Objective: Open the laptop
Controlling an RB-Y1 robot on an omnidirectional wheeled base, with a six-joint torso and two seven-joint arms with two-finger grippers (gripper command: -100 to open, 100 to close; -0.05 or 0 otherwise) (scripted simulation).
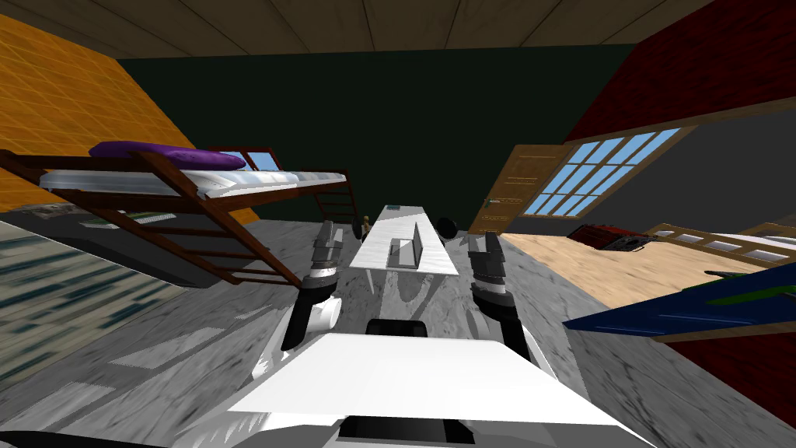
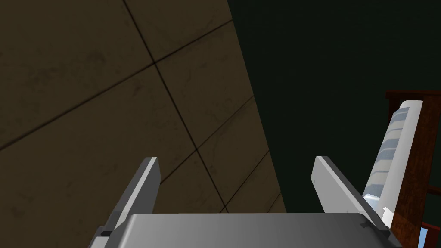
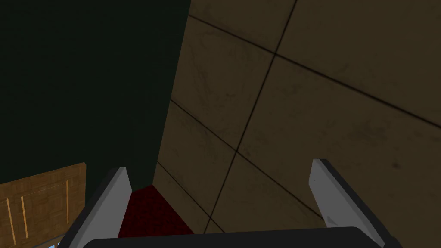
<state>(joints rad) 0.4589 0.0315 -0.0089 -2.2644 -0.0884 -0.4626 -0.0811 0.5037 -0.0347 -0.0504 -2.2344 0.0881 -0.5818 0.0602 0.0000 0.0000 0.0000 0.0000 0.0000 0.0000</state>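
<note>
Grey laptop (image 1: 409, 250) toward the near edge of the white tabletop (image 1: 391, 227) — both hands wide and empty, well apart from it.
Left hand (image 2: 234, 159) and right hand (image 3: 219, 165) flank the tabletop's near end, fingers spread and aimed at the ceiling, so neither is lined up on the lid. The lid appears to stand partly up, seen nearly edge-on; which way it hinges I cannot tell. Risks, as judged: coming in from the wrong side would press the lid down rather than lift it; thin blade fingers could slip off its edge; a push with the base unsteadied could slide the laptop across the smooth tabletop toward an edge — the idle hand should brace it. Driving closer, a forearm could clip the near edge.
</note>
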